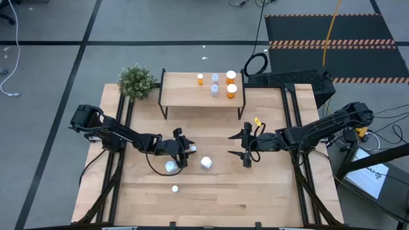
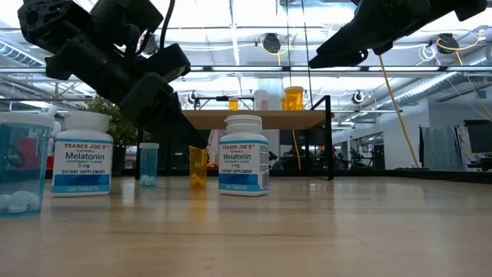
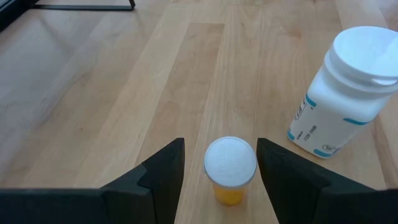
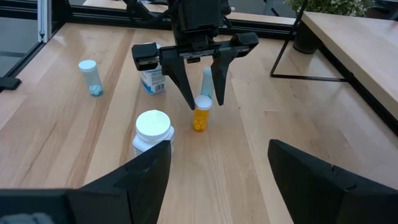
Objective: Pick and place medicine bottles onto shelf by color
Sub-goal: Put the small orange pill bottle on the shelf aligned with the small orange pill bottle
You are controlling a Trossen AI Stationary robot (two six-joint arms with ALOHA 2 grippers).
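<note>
A small orange medicine bottle [image 3: 229, 177] with a white cap stands upright on the table, between the fingers of my left gripper [image 3: 221, 144]. The gripper is open, one finger on each side of the bottle and neither touching it; the right wrist view shows the same gripper [image 4: 203, 102] and bottle [image 4: 201, 118]. My right gripper [image 1: 245, 145] hangs open above the table to the right, holding nothing. The shelf [image 1: 185, 96] at the far side carries several orange and pale bottles, upright on their bases.
A white Melatonin bottle [image 3: 342, 93] stands just beside the left gripper, and a second [image 4: 153, 79] stands farther off. Pale blue bottles [image 4: 89, 76] [image 4: 207, 81] and one more [image 2: 19, 165] stand around. A potted plant [image 1: 136, 81] sits left of the shelf.
</note>
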